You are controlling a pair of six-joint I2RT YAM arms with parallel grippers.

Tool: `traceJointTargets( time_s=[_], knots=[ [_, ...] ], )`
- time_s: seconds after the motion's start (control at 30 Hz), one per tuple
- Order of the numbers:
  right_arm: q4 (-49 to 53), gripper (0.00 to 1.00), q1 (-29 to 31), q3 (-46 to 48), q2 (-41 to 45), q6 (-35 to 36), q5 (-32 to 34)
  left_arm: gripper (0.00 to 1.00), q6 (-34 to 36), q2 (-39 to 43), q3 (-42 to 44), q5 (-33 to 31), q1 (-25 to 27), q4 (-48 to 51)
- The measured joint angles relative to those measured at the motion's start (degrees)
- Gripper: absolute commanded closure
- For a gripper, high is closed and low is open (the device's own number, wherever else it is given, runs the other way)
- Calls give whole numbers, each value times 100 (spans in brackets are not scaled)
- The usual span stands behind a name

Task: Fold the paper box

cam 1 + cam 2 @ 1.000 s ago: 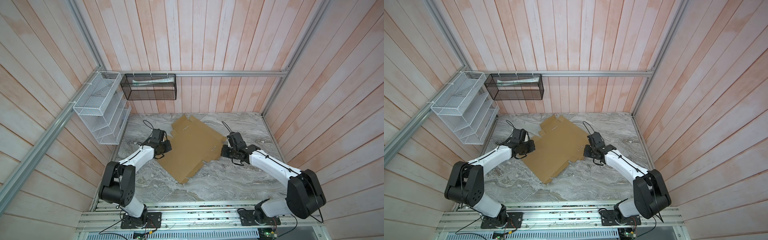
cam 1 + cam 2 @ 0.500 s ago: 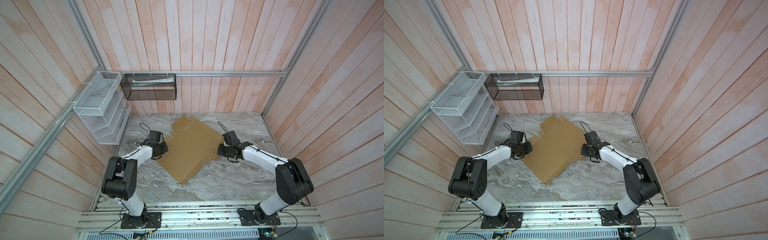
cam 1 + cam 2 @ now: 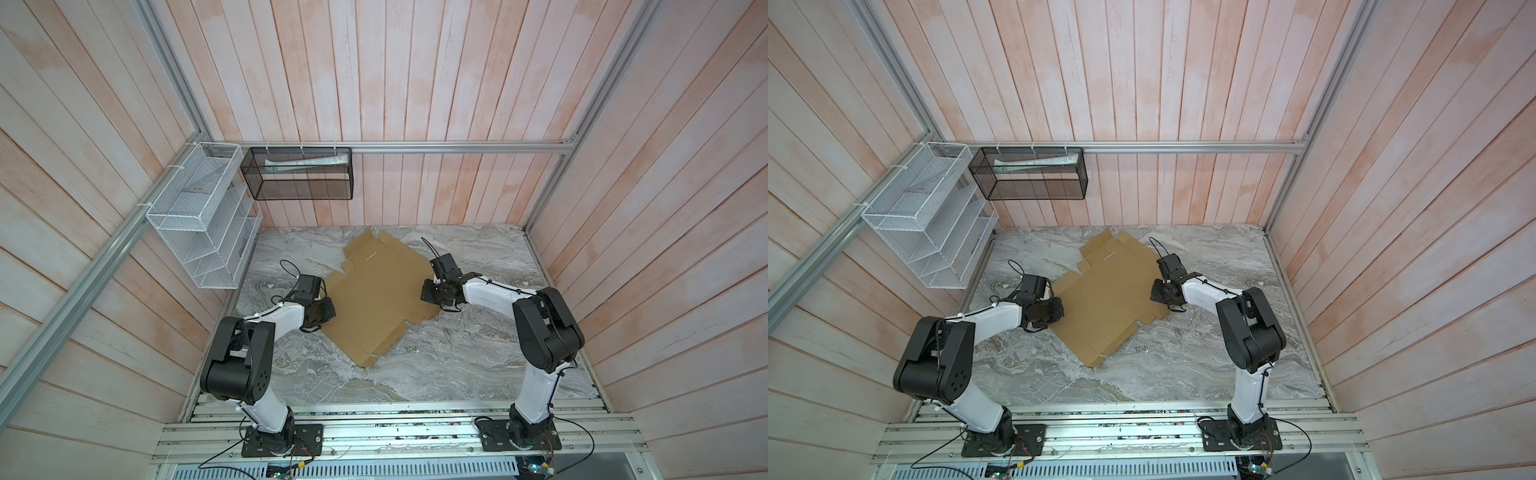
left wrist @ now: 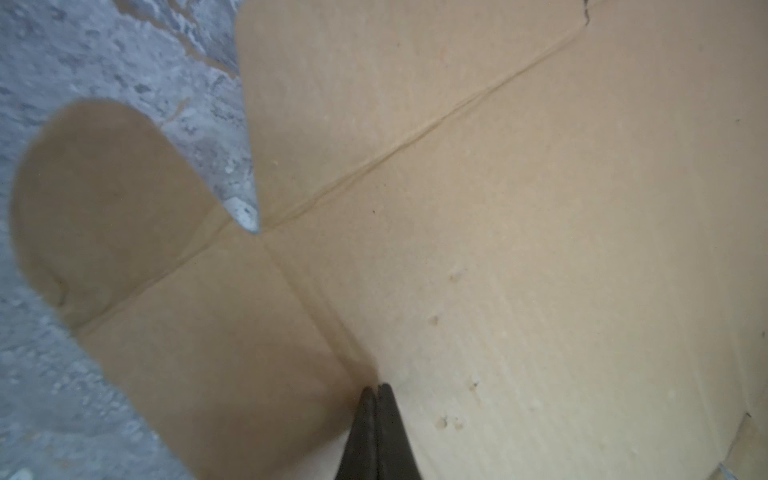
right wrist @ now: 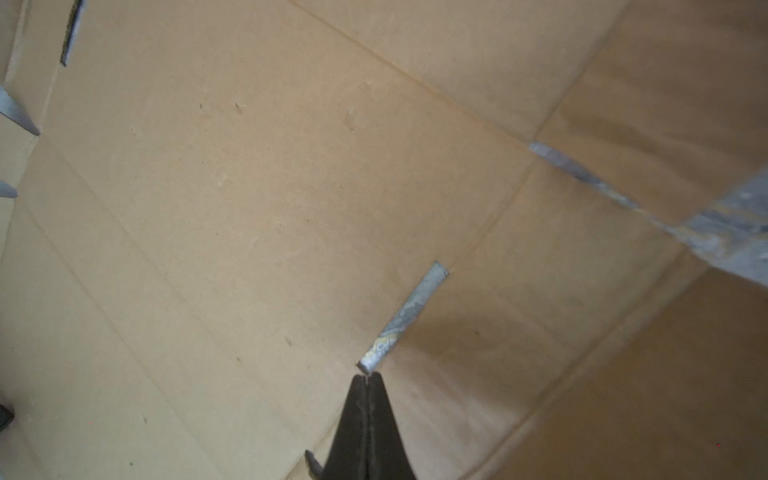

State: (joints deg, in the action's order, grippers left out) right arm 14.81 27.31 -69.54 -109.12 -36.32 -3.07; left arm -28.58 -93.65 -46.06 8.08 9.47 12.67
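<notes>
The paper box [image 3: 378, 295] [image 3: 1104, 299] lies as a flat tan cardboard sheet with flaps and slots on the marble table, in both top views. My left gripper [image 3: 328, 309] [image 3: 1059, 309] rests over the sheet's left edge. Its shut tips [image 4: 376, 386] sit on a crease beside a rounded flap [image 4: 104, 199]. My right gripper [image 3: 426, 291] [image 3: 1154, 291] is over the sheet's right edge. It is shut too, tips [image 5: 365, 376] at the end of a narrow slot [image 5: 407, 316] that shows marble through it. Neither gripper holds anything.
A white wire rack [image 3: 203, 220] hangs on the left wall and a black mesh basket [image 3: 299, 174] on the back wall. Wooden walls close in the marble table [image 3: 457, 353] on three sides. Aluminium rails [image 3: 374, 428] run along the front.
The right gripper has slid left onto the sheet's right edge. The left gripper has shifted a little toward the front. The right elbow has folded back. The sheet has stayed in place.
</notes>
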Motion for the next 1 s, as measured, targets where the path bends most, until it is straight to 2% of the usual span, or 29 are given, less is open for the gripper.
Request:
traceJointTargets(
  time_s=[0.23, 0.43, 0.7, 1.0],
  knots=[
    [-35, 100, 0, -376, -452, 35, -129, 100, -105, 413, 514, 184, 24, -179],
    [-90, 100, -2, -667, -737, 57, -197, 100, -291, 820, 901, 192, 275, -197],
    [-146, 100, 0, -931, -962, 116, -267, 100, -684, 1104, 1204, 184, 940, -243],
    [-149, 100, -22, -1300, -1237, 295, -289, 100, -1172, 1147, 1270, 17, 2002, -328]
  ],
)
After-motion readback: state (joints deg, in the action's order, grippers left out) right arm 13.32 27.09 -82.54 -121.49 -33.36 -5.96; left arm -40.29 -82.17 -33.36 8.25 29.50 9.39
